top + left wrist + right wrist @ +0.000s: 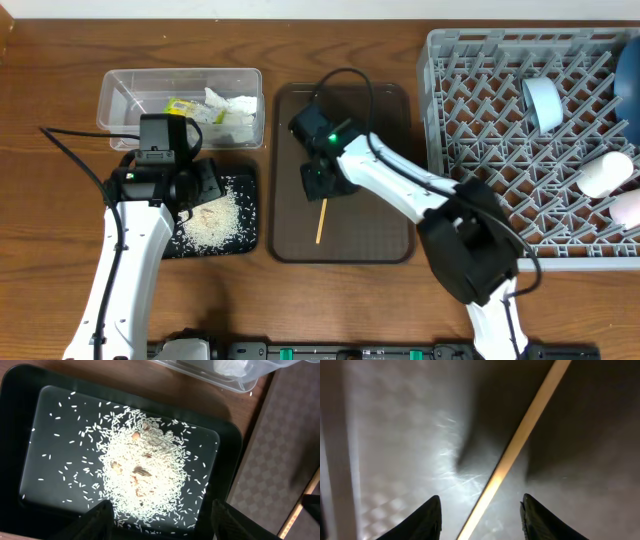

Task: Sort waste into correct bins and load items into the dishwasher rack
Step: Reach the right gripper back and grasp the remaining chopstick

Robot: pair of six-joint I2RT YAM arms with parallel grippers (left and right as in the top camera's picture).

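A light wooden chopstick lies on the brown serving tray. My right gripper is open just above it, a finger on each side of the chopstick. My left gripper is open and empty over the black tray, which holds loose white rice. The clear tub holds the white napkin and the yellow-green wrapper. The grey rack holds the pale-blue bowl, the dark-blue plate, the cream cup and the pink cup.
A few brown bits lie in the rice pile. The clear tub stands just behind the black tray, and the brown tray sits right of both. The rack fills the right side to the table edge. Only one chopstick shows.
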